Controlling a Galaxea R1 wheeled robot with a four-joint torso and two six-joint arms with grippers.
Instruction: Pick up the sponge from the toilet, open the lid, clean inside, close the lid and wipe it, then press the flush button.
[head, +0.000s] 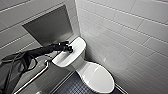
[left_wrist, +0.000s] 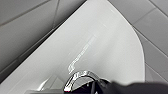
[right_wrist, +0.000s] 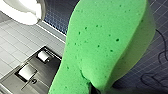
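Note:
The white toilet (head: 96, 76) stands in the corner with its lid down. My left arm comes in from the left, and the left gripper (head: 69, 49) rests shut on the middle of the tank top (head: 75, 53). The left wrist view looks along the white tank top (left_wrist: 100, 45). The shiny round flush button (left_wrist: 79, 77) lies right at the dark gripper tip there. In the right wrist view the bright green sponge (right_wrist: 105, 42) looms large. My right gripper (right_wrist: 93, 89) pinches its narrow end above the dark tiled floor (right_wrist: 155, 72).
A steel grab bar (head: 35, 76) runs along the left wall below a dark recessed panel (head: 47, 25). White tiled walls close in behind the toilet and on its right (head: 130, 37). A steel paper dispenser (right_wrist: 32, 71) sits on the wall. Dark tiled floor (head: 72, 87) lies before the bowl.

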